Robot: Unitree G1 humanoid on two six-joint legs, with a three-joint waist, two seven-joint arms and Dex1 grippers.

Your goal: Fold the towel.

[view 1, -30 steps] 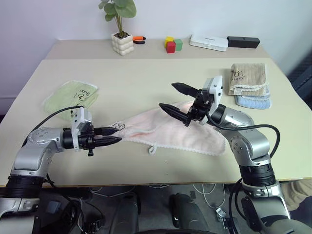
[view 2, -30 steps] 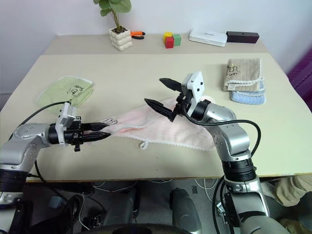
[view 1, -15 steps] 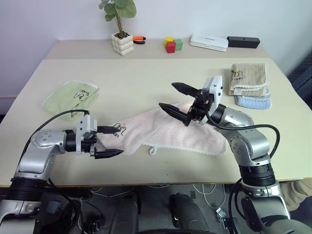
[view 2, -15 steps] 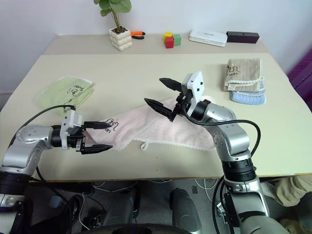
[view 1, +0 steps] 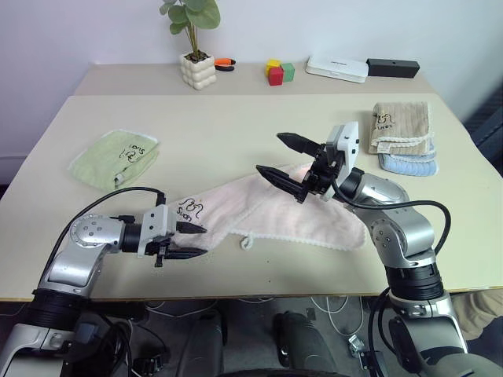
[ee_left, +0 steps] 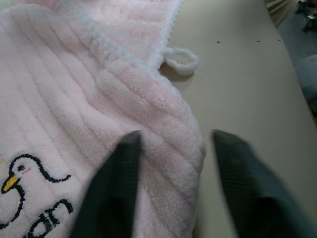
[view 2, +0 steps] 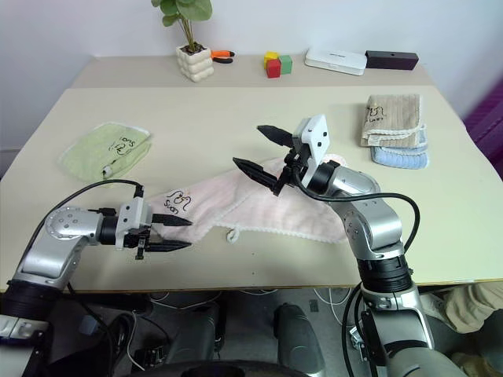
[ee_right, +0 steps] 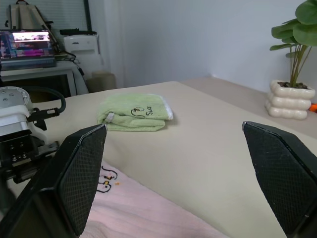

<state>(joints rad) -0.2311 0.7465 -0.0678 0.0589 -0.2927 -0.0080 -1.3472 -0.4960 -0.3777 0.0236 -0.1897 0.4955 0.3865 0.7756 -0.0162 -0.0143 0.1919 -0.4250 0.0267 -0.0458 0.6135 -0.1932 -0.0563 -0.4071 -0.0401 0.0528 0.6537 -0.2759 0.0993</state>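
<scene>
The pale pink towel [view 1: 299, 214] lies stretched across the table's near middle, with its dark logo [view 1: 189, 210] face up at the left end and its small loop [view 1: 246, 242] on the near edge. My left gripper [view 1: 198, 241] sits low at that left end. Its fingers [ee_left: 119, 188] stand apart, one over the cloth and one on the table side, with the towel's rolled edge [ee_left: 183, 144] between them. My right gripper [view 1: 269, 154] hangs wide open above the towel's middle and holds nothing.
A folded light green towel [view 1: 116, 157] lies at the far left. A beige towel [view 1: 402, 126] rests on blue ones [view 1: 409, 163] at the far right. A potted plant [view 1: 197, 69], coloured blocks [view 1: 279, 72], a white box [view 1: 336, 67] and a black box [view 1: 391, 67] line the back table.
My left gripper let go of the towel's left tip, opened wide and shifted right and lower. Its fingers now stand narrower around the near-left edge. The logo end lies flatter. The right arm is still.
</scene>
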